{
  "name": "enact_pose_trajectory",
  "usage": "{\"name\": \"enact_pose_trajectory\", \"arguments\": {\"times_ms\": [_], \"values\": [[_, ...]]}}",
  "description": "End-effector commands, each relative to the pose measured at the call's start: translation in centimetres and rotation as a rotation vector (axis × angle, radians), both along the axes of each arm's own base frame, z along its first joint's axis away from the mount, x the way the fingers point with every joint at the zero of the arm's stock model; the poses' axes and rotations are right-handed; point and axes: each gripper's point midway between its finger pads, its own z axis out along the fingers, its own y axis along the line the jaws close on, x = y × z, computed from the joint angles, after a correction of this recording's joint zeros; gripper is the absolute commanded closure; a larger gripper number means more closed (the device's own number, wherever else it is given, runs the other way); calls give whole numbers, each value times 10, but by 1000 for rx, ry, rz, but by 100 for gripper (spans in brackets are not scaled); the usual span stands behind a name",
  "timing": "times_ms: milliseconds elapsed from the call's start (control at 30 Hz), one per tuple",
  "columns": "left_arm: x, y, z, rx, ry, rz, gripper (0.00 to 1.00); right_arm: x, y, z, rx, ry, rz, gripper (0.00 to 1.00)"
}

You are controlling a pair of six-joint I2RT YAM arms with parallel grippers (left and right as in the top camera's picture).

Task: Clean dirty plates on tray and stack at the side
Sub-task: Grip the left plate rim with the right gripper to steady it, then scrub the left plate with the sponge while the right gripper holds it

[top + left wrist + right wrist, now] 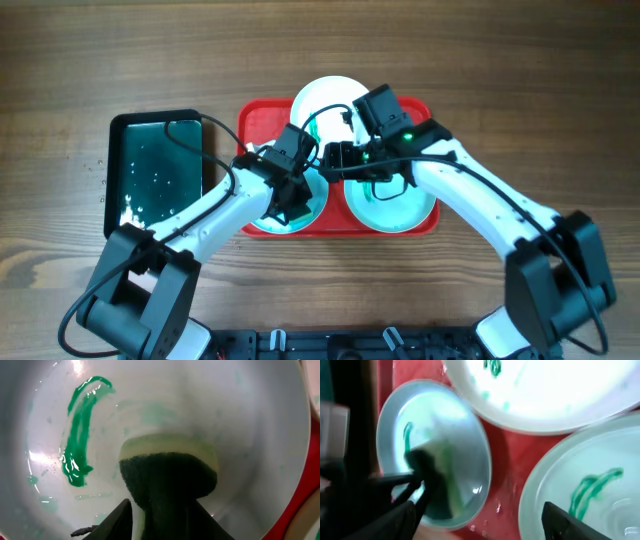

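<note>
Working on the left light blue plate [200, 400], inside the red tray [262, 115] beside the white plate [322, 100] and the right light blue plate [390, 210], a sponge [167, 467] pressed to it, its green smear [80, 430] unwiped. Clamped on that sponge with the left gripper [292, 200]; hovering mid-tray with the right gripper [338, 160], jaws apart and empty. Judged early: smears on all three plates, nothing stacked aside, cleaning and stacking left.
</note>
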Motion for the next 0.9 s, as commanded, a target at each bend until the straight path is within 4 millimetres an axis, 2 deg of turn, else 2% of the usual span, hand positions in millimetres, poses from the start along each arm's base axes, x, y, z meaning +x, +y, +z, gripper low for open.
{"name": "enact_pose_trajectory", "arguments": {"times_ms": [0,33,67,133,233,367,467,500,600,700,800,867], "values": [[-4,9,-6,35,16,8,69,13,10,-21,8,-5,20,31],[-4,11,-7,38,22,15,69,14,11,-26,9,1,13,43],[-4,18,-7,43,32,33,69,16,12,-28,10,-3,13,51],[-3,27,-8,45,47,61,70,20,11,-31,-1,-15,6,53],[-4,26,-8,16,63,70,69,24,9,-43,-12,-11,-32,29],[-4,26,-8,16,62,69,66,27,14,-47,-23,-28,-45,24],[-3,25,-8,14,59,69,62,28,22,-58,-35,-50,-8,61],[-3,25,-8,13,58,69,61,27,23,-63,-39,-42,-8,66],[-1,23,-8,8,49,67,61,24,22,-80,-57,-10,-1,69],[-1,23,-8,9,49,64,60,21,21,-90,-68,8,0,69],[-1,23,-8,9,49,64,61,19,20,-97,-78,24,-1,82],[-1,22,-8,4,52,58,61,19,20,-98,-77,30,-9,82]]}}
